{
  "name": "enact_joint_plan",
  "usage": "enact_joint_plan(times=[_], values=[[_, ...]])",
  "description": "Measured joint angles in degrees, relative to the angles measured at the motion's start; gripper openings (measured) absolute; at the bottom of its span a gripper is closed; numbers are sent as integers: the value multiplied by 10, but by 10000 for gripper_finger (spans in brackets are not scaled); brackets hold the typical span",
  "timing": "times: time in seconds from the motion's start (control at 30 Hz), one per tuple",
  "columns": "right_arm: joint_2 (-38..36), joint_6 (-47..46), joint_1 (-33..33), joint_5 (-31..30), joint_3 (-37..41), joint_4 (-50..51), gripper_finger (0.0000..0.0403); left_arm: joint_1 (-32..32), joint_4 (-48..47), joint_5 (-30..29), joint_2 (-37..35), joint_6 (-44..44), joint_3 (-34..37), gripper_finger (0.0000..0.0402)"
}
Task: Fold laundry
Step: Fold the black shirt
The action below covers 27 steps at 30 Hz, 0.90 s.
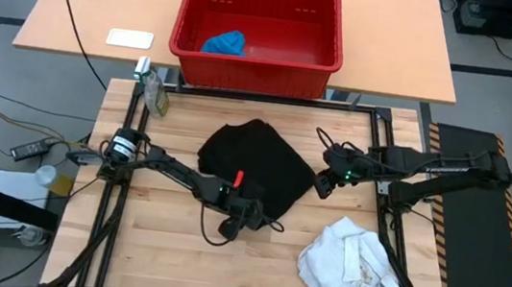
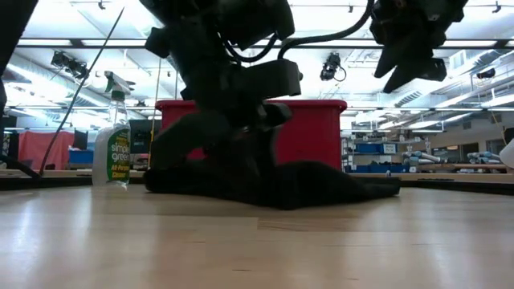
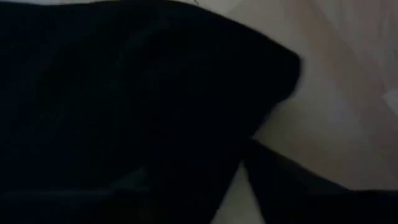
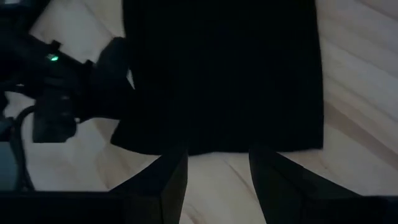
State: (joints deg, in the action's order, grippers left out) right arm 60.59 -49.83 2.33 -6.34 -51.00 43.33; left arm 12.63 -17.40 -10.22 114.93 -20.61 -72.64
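The large black garment (image 1: 259, 161) lies folded in the middle of the wooden table; in the low view it is a low mound (image 2: 321, 183). My left gripper (image 1: 246, 216) is down at its near edge, the black cloth (image 3: 124, 106) filling its wrist view. My right gripper (image 4: 217, 177) hangs open above the table just off the garment's right edge (image 4: 224, 146), nothing between its fingers; it also shows high up in the low view (image 2: 409, 48). The white garment (image 1: 350, 267) lies crumpled at the near right. The blue one (image 1: 225, 41) rests in the red basket.
The red basket (image 1: 255, 71) stands on a second table beyond the far edge. A spray bottle (image 1: 153, 88) stands at the far left corner. A black cable (image 1: 212, 230) loops from my left arm above the wood. Bare wood (image 1: 156, 258) spreads at the near left.
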Motion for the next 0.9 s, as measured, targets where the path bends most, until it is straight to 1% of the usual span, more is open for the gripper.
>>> enact_joint_plan(times=[0.1, 0.13, 0.17, 0.27, 0.33, 0.4, 0.47, 0.53, 0.6, 0.7, 0.77, 0.83, 0.9], values=[[3, 14, 13, -8, 0, -30, 177, -1, 4, -2, 0, 21, 0, 56], [3, 16, 16, -13, 0, -37, 177, -1, 4, -3, 0, 39, 0, 30], [3, 17, 18, -15, 0, -41, 177, -2, 3, -4, -1, 60, 0, 19], [0, 39, 19, -15, 0, -54, 177, -1, -21, -2, -15, 118, 1, 10], [-3, 84, 18, 1, 0, -64, 177, 1, -47, 12, -39, 155, 3, 6], [-1, 158, 23, 30, 0, -75, 177, 1, -61, 22, -75, 188, 3, 5], [8, 242, 37, 45, 0, -84, 177, 1, -79, 24, -117, 220, 2, 4], [28, 309, 55, 38, 6, -102, 177, -4, -84, 24, -149, 250, 4, 3], [58, 348, 69, 29, 17, -142, 178, -12, -93, 25, -169, 277, 10, 3], [109, 369, 77, 30, 21, -223, 182, -25, -102, 26, -177, 310, 10, 2], [137, 362, 75, 39, 21, -272, 190, -29, -107, 27, -178, 331, 11, 2], [162, 344, 70, 73, 21, -311, 208, -30, -110, 31, -178, 350, 11, 1], [186, 332, 65, 117, 21, -327, 234, -30, -111, 30, -178, 367, 11, 1]])
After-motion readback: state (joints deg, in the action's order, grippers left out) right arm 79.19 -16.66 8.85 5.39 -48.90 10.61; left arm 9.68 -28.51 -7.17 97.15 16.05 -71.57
